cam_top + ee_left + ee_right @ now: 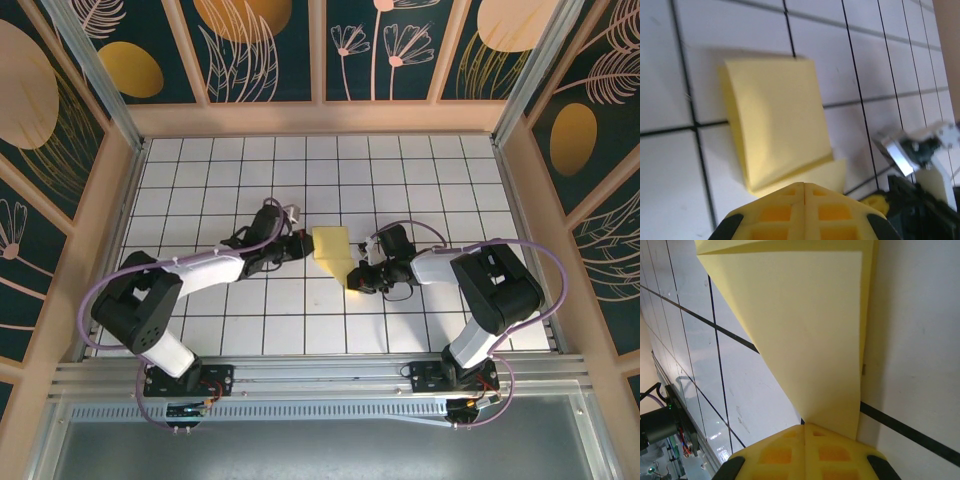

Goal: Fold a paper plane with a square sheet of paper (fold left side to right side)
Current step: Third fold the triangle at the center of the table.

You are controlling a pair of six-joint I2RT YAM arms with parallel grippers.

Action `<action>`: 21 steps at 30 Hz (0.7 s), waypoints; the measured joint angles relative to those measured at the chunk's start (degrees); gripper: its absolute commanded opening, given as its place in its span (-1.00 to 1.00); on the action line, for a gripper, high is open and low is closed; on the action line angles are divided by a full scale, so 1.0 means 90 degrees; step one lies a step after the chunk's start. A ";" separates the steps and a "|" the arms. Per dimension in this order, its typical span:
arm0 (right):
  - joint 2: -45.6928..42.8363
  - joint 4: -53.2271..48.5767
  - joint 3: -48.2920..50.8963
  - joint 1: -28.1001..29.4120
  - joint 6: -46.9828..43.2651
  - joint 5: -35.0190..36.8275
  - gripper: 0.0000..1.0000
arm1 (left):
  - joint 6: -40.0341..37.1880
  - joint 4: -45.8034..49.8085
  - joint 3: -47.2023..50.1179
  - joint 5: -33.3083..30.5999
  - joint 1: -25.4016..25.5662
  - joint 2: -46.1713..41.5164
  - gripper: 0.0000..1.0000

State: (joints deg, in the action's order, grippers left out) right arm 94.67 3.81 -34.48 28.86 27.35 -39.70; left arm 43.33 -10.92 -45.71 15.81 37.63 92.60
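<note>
At the middle of the table [200, 200] lies the paper [332, 250] – no longer a flat square but doubled over, one layer arching loosely above another, with a tapering point toward the near side.

We judge the step in hand to be carrying the left side across to the right. To do it well we would pin one edge flat so the sheet cannot skate on the smooth tiles. Then we would sweep the free layer over low and slowly, line its edge up with the edge beneath before any pressure goes on, and only then run the crease down. The bowed upper layer tells us the fold is soft, so a hasty press could set it crooked.

The left gripper [303, 246] is at the paper's left edge with its jaws together. Its wrist view puts the tips at the lower flap, and they do not pinch it, but we cannot tell whether they rest on it or stay clear of it. The right gripper [356, 281] is closed too – the paper's narrow corner runs straight into its tips, so we take it as held.

Both arms fold their elbows outward and bring their forearms inward, wrists low over the table, the grippers at opposite sides of the paper.
</note>
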 measured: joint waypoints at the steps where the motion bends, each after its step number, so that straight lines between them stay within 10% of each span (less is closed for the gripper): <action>1: 0.0000 0.0000 0.0000 0.0000 0.0000 0.0002 -1.00 | 0.0002 -0.0002 -0.0007 0.0041 0.0121 0.0085 -0.96; 21: 0.0000 -0.0002 0.0000 0.0000 0.0000 0.0002 -1.00 | 0.0216 -0.0245 -0.0561 0.0177 0.0476 0.1331 -0.98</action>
State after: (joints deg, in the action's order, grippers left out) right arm 94.67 3.79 -34.48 28.86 27.35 -39.68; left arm 45.28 -13.13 -50.76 17.41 41.91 104.57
